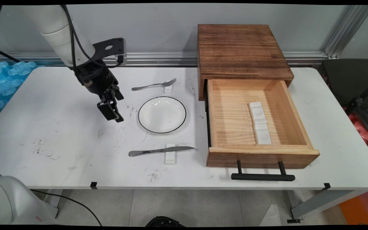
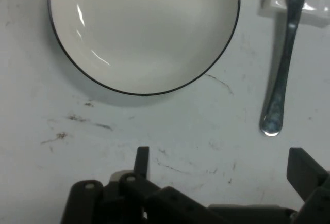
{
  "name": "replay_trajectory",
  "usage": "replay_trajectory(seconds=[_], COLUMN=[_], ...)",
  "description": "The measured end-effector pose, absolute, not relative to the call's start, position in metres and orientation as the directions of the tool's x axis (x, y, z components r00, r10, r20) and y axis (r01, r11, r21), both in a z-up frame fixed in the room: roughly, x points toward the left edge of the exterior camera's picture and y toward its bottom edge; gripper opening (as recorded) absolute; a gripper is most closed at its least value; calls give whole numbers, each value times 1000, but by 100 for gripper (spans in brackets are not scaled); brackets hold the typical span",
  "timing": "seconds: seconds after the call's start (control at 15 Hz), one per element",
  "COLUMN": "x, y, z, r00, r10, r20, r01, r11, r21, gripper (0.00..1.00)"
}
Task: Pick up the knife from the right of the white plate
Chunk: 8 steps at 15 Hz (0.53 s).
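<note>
The gripper (image 1: pixel 113 110) hangs just above the table (image 1: pixel 59 134), left of the plate (image 1: pixel 162 114), holding nothing. In the hand view its fingers (image 2: pixel 143 160) stand spread wide, with bare tabletop between them.

The layout reads as a place setting. One fork (image 1: pixel 154 85) lies far of the plate, its head propped on a small white rest (image 1: pixel 168 87). One knife (image 1: pixel 160 150) lies near of it, across a second rest (image 1: pixel 170 154). The rests likely keep the handles raised for picking.

One wooden cabinet (image 1: pixel 241 51) stands to the right, its single drawer (image 1: pixel 260 153) pulled open. Inside lies one white segmented holder (image 1: pixel 260 123), empty.

Count: plate 1, fork 1, knife 1, rests 2, holder 1.
</note>
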State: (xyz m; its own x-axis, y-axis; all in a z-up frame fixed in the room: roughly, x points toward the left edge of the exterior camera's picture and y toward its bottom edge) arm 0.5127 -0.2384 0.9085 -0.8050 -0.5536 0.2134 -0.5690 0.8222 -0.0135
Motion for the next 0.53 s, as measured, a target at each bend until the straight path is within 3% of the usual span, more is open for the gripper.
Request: replay_trajectory(seconds=[0.53], x=[513], y=[-232], z=[913], r00=[-812], r10=[-543], r20=[213], r01=[-558], r11=[830], r21=[-11], gripper=[100])
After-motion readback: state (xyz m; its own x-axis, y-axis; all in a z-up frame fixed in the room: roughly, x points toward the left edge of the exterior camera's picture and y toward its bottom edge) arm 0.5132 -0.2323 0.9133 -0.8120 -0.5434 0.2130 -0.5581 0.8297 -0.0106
